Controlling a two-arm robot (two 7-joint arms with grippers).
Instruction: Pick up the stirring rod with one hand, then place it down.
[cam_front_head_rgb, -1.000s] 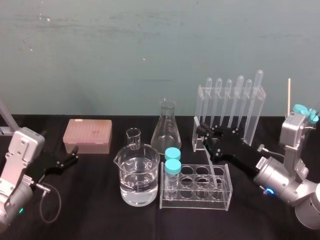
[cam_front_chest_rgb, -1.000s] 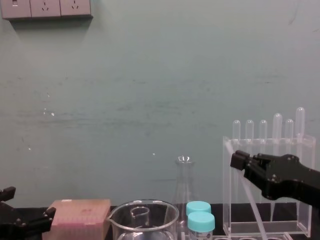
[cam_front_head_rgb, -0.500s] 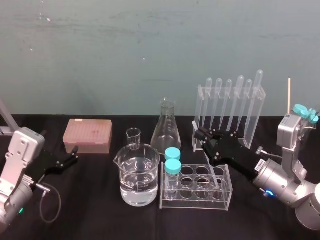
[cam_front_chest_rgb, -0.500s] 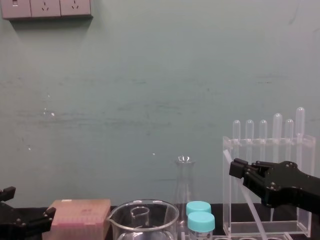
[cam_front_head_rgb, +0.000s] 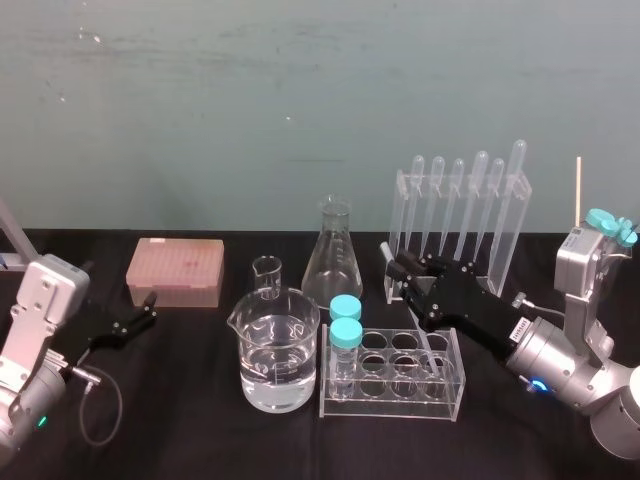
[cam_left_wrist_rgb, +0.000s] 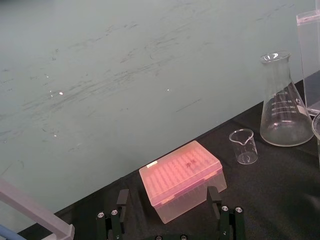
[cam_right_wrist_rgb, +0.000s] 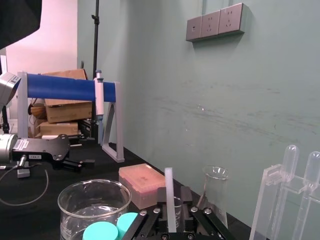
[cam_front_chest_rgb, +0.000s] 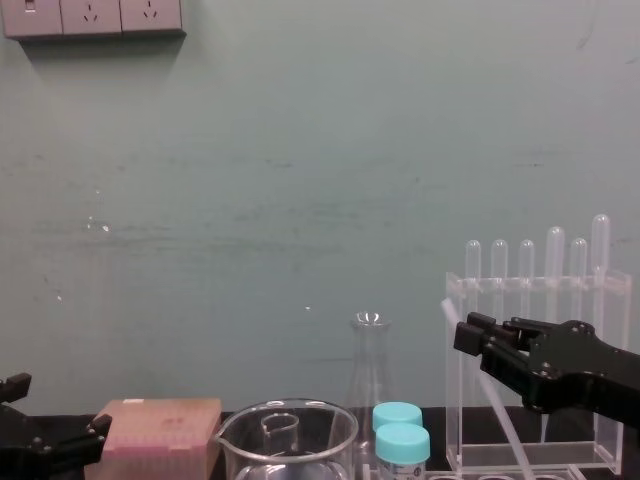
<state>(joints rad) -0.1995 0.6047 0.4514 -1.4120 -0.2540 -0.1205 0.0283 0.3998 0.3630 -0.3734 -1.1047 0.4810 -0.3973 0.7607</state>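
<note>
Right gripper (cam_front_head_rgb: 403, 266) is holding still | its fingers are opening around the tilted stirring rod (cam_right_wrist_rgb: 169, 196) | left gripper (cam_front_head_rgb: 143, 308) is resting at far left, fingers spread

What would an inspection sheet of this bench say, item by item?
Surface: black table cover; no spills seen.
Job's things: stirring rod leaning in the small tube rack, being let go.
Clutter: large beaker of clear liquid, small beaker, conical flask, pink tip box, two teal-capped tubes in the small tube rack, tall rack of pipettes.
Grippers: right gripper opening around the stirring rod in front of the tall rack; left gripper open, parked near the pink tip box.
Cables: looped cable beside the left arm.
Surroundings: teal wall with wall sockets.
</note>
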